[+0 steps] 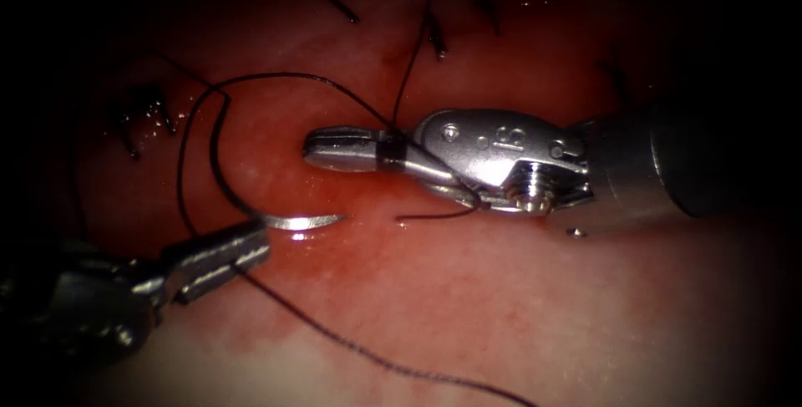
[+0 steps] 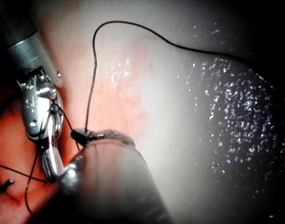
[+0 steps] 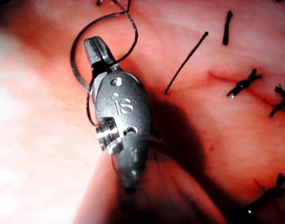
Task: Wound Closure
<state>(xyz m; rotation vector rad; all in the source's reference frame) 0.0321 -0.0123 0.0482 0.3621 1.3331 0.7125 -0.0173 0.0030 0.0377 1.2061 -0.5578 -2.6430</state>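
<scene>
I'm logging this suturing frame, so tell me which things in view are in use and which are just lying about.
In use:
- left gripper, shut on the thread, needle out of the tissue
- right gripper, thread wound round it

Lying about:
- finished stitches
- cut end of thread
- red fluid

Two tools — one needle, one thread — several stitches.

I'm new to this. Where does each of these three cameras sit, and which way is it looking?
Endoscope: above and in front, facing the tissue; left tool holds the thread, right tool wrapped in thread.
Left wrist: on the left arm, along its shaft.
Right wrist: on the right arm, facing its own jaws.
Shared: both wrist views show the right tool and thread.
</scene>
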